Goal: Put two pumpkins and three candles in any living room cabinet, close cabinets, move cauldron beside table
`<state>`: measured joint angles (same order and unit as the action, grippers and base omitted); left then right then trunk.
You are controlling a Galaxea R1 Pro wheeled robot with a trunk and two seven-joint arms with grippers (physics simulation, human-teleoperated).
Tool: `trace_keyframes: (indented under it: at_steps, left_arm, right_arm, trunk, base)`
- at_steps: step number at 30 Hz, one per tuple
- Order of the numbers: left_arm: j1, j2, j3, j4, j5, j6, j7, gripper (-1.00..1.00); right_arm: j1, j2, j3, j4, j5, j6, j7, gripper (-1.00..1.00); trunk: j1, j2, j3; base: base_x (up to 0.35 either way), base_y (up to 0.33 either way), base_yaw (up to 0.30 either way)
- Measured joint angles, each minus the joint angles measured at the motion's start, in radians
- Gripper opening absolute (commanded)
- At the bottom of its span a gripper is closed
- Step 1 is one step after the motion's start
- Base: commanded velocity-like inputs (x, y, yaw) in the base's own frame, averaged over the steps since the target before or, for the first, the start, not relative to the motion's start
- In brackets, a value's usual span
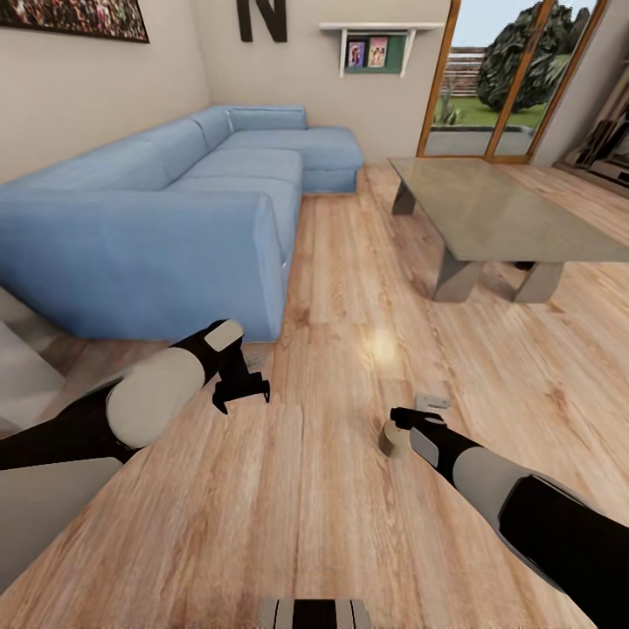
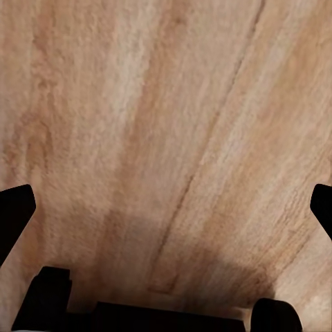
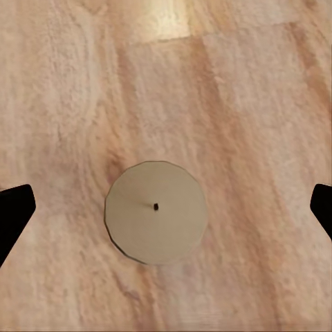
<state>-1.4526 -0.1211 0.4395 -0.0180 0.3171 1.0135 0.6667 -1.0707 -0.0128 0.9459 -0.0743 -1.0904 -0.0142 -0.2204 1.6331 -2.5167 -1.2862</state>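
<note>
Candle (image 3: 155,211) stands upright on wood floor (image 1: 332,524), directly below right gripper (image 1: 404,418), wick centred between spread fingers in right wrist view. Long axis vertical, so straight descent looks right. Right arm far nearer; left gripper (image 1: 240,384) hangs over bare boards to left, fingers apart, empty. Open floor all round candle; glass table (image 1: 489,210) far right, blue sofa (image 1: 157,236) far left, both well apart.
</note>
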Motion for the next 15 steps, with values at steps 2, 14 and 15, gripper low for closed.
trace_keyframes:
  at_steps: [2, 14, 15]
  left_arm:
    - [0.0, 0.0, 0.0, 0.0, 0.0, 0.0, -0.001, 1.0]
    - [0.001, -0.003, 0.0, 0.0, 0.001, -0.001, -0.006, 1.0]
    - [0.001, -0.003, 0.0, 0.0, 0.001, -0.001, -0.006, 1.0]
  right_arm:
    - [0.0, -0.001, 0.0, 0.0, 0.0, 0.0, 0.0, 1.0]
    - [0.0, 0.001, 0.003, -0.004, 0.001, -0.001, 0.0, 1.0]
    - [0.0, 0.001, 0.003, -0.004, 0.001, 0.0, 0.0, 1.0]
  trunk:
    - [0.001, 0.0, -0.008]
    - [0.006, -0.003, -0.054]
    - [0.007, -0.004, -0.058]
  base:
    - [0.0, 0.0, 0.0]
    - [0.0, 0.0, 0.0]
    - [0.0, 0.0, 0.0]
